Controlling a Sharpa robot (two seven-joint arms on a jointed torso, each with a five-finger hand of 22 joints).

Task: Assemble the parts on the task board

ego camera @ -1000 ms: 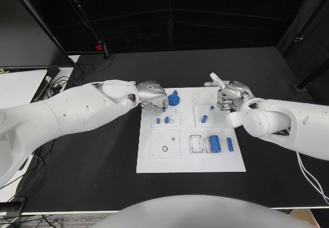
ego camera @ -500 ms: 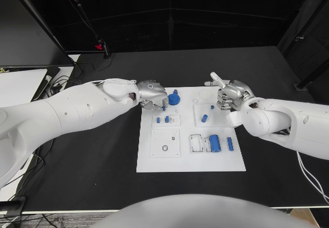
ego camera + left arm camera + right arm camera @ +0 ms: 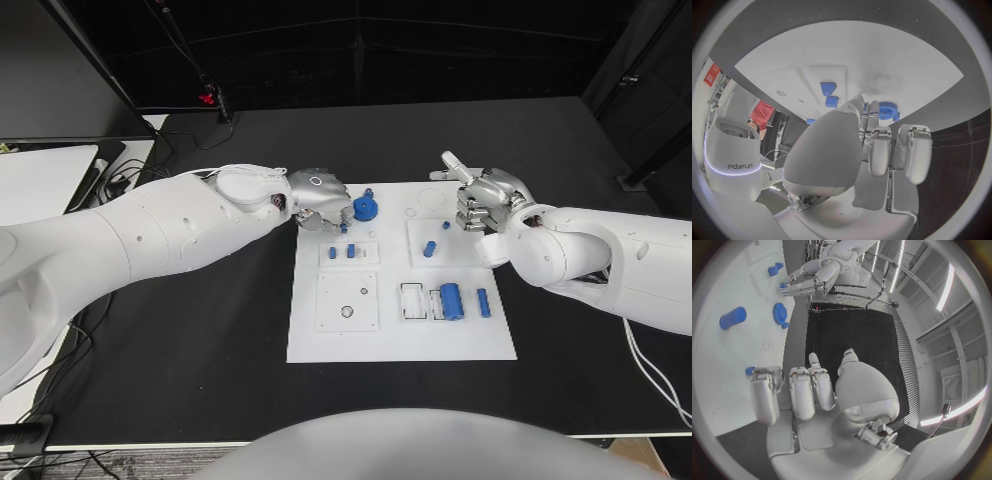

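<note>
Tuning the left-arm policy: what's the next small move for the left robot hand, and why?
Probably close the left robot hand on the small blue peg at its fingertips. Its fingers hover beside the gear at the task board's far edge and hold nothing, though contact can't be judged.

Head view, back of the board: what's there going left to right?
left hand → blue gear → small blue peg → right hand
</note>
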